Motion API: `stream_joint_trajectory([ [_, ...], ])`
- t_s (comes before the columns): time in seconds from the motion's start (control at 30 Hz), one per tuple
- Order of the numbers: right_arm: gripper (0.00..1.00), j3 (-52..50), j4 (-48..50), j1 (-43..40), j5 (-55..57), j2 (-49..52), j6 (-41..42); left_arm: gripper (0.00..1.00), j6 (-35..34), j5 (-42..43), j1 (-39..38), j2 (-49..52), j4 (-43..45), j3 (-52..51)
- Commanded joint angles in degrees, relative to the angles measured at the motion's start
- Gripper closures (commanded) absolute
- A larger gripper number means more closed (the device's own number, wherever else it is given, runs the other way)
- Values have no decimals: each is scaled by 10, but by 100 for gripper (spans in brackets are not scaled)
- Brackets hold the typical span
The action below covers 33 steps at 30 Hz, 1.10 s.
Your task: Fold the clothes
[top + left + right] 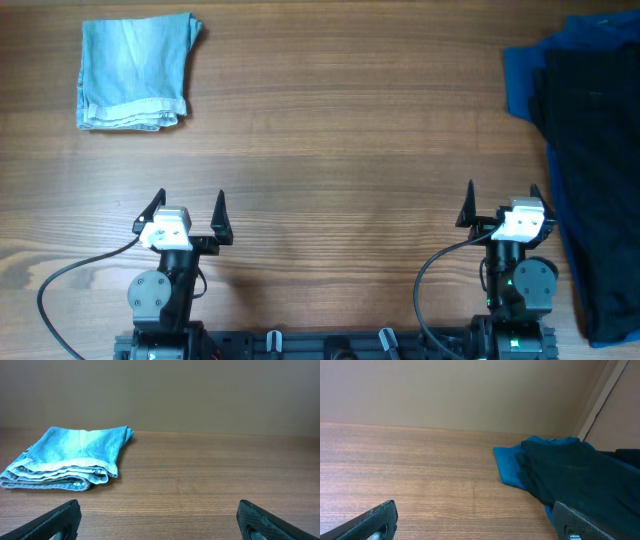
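Observation:
The clothes are not laid out in any view; I cannot pick them out as a separate piece. My left gripper point(190, 205) stands open near the table's front left, nothing between its fingers, and bare wood lies ahead of it in the left wrist view point(160, 521). At the front right my right gripper point(503, 200) is open and empty as well point(475, 521). Its right finger point(580, 520) stands just beside the edge of the dark heap.
A folded pale-blue denim piece point(135, 75) point(70, 457) lies at the far left. A heap of dark-blue and black cloth point(595, 170) point(570, 470) covers the right edge from back to front. The wooden table point(340, 130) stretches between them.

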Motion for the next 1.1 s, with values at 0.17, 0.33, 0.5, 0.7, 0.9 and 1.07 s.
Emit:
stream_joint_trajectory([
  [0.17, 0, 0, 2, 3, -2, 4, -7, 0, 10, 10, -3, -3, -2, -3],
  [0.33, 0, 0, 7, 3, 4, 4, -48, 0, 10, 10, -3, -3, -2, -3],
  [0.5, 0, 0, 12, 3, -66, 4, -48, 0, 10, 10, -3, -3, -2, -3],
  [0.7, 0, 0, 59, 3, -182, 4, 31, 0, 10, 10, -3, -3, -2, -3],
  [0.9, 0, 50, 42, 3, -191, 4, 91, 0, 10, 10, -3, -3, -2, -3],
  [1.07, 0, 181, -23, 3, -206, 22, 98, 0, 10, 10, -3, -3, -2, -3],
])
